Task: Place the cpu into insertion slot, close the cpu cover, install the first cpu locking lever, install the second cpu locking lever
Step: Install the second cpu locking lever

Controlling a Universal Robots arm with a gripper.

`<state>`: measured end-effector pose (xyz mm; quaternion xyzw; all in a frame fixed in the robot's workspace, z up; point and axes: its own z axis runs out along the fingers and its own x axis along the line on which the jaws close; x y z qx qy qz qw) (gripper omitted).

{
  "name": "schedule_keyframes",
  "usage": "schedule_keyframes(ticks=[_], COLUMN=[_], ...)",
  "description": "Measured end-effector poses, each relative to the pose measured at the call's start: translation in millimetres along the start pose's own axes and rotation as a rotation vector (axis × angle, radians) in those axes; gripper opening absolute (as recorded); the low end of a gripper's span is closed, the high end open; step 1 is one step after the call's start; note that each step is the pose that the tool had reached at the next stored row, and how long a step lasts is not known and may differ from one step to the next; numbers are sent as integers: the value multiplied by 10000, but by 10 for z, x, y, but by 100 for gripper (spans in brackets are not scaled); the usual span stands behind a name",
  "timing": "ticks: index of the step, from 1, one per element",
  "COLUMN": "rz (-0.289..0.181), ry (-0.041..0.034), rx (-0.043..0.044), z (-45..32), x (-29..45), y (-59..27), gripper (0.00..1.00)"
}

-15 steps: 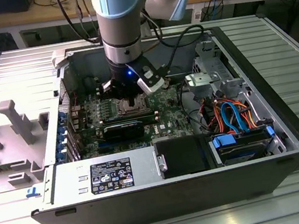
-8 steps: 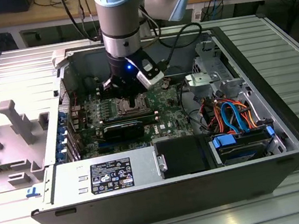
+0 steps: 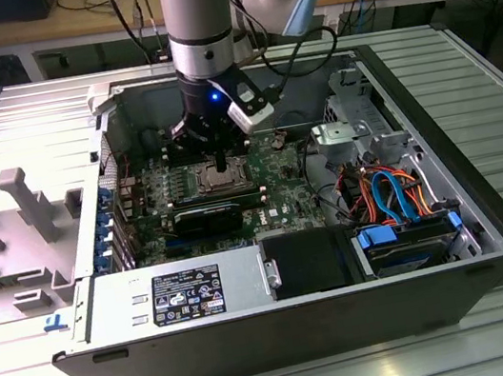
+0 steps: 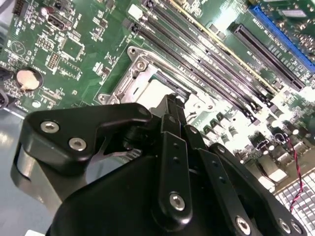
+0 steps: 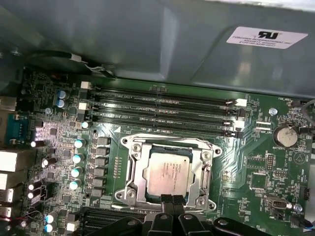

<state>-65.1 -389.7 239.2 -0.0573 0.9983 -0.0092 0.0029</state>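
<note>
While the arm reaches down into the open computer case (image 3: 491,235) in the exterior view, its gripper (image 3: 219,162) hangs directly over the insertion slot (image 3: 218,176) near the middle of the green motherboard (image 3: 283,204). Seen in the first wrist view, the cpu (image 5: 166,173) lies flat inside the insertion slot (image 5: 129,172), its dull silver top showing through the window of the cpu cover (image 5: 201,169), which lies down over the socket. The gripper (image 5: 172,199) has its two black fingertips pressed together with nothing between them, at the 6 o'clock edge of the chip, touching or just above it; contact cannot be told. Four long black memory slots (image 5: 162,105) run beside the socket at its 12 o'clock side. From the second wrist view, the gripper (image 4: 174,101) ends over the cpu (image 4: 147,93).
</note>
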Motion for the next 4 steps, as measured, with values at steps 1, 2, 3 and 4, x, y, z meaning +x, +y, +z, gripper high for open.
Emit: schedule_keyframes(ticks=[1, 2, 3, 4], rz=[0, 0, 0, 0], ry=[2, 1, 2, 2], rx=[3, 2, 2, 2], z=[-2, -4, -4, -4], x=[0, 0, 0, 0], y=[0, 0, 0, 0], gripper=[11, 11, 11, 11])
